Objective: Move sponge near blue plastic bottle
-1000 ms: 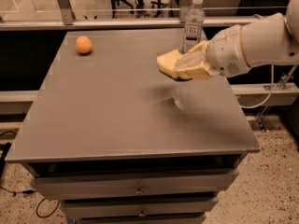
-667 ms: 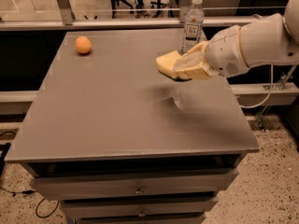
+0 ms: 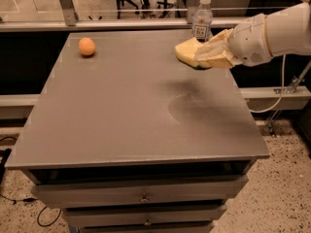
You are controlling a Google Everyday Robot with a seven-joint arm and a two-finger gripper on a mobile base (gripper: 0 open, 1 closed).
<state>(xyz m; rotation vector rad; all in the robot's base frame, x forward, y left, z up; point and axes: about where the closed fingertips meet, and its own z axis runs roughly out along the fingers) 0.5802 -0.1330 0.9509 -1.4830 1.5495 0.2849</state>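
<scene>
Tabletop (image 3: pixel 121 110) under end effector (image 3: pixel 205 57) with sponge (image 3: pixel 186 51), beside bottle (image 3: pixel 202 21)

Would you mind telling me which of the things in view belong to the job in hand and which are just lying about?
Part of the job:
- sponge, held above the table's far right
- gripper, closed on the sponge
- blue plastic bottle, upright at the far edge, just behind the sponge

Just lying about:
- orange, far left on the table
- drawers below the tabletop
</scene>
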